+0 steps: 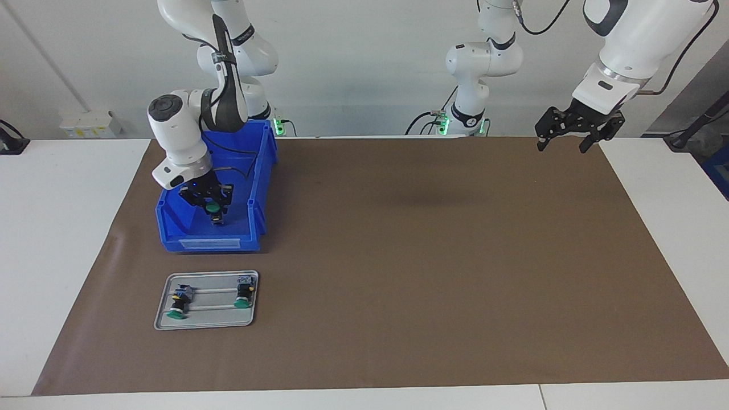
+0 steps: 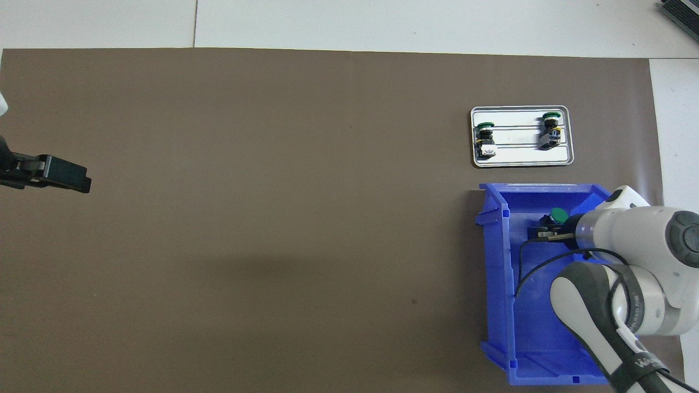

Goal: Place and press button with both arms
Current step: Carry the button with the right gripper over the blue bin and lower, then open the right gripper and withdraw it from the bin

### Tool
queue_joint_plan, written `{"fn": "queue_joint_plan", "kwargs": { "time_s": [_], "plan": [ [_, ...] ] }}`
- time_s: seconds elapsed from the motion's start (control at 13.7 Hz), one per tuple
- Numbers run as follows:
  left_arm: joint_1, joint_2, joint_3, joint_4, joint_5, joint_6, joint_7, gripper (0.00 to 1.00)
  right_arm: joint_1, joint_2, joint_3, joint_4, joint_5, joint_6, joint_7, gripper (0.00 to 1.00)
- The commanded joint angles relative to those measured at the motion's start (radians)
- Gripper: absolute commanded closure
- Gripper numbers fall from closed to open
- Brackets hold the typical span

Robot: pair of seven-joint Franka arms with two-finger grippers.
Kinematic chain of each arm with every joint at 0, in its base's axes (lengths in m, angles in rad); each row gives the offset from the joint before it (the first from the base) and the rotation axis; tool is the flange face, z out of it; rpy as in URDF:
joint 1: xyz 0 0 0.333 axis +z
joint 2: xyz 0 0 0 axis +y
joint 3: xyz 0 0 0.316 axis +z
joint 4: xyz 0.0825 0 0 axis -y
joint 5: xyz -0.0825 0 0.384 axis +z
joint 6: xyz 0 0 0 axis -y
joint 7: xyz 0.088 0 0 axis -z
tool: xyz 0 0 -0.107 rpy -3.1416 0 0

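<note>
Two buttons lay on your tray [image 1: 161, 319]; right end effector [image 1: 212, 209] was releasing a third button [image 1: 213, 208] inside the bin [image 1: 209, 244]; left end effector [image 1: 570, 139] waited released.

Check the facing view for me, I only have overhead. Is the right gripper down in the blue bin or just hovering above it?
Observer: Down in it. The right gripper sits low between the walls of the blue bin, with a green-capped button at its tip. I cannot tell whether the button is gripped.
Operator: And the left gripper? I see only its tip.
Observer: The left gripper hangs open, high in the air over the side of the brown mat at the left arm's end of the table. That arm waits.
</note>
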Motion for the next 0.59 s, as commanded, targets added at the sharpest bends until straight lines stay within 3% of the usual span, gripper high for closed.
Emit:
{"fn": "queue_joint_plan", "kwargs": {
  "time_s": [0.0, 0.51],
  "plan": [
    [0.011, -0.023, -0.006, -0.024, 0.007, -0.002, 0.005, 0.0, 0.03, -0.013, 0.014, 0.145, 0.029, -0.161, 0.073, 0.0],
    [0.011, -0.023, -0.006, -0.024, 0.007, -0.002, 0.005, 0.0, 0.028, -0.004, 0.014, 0.481, 0.011, -0.477, 0.125, 0.0]
  ]
}}
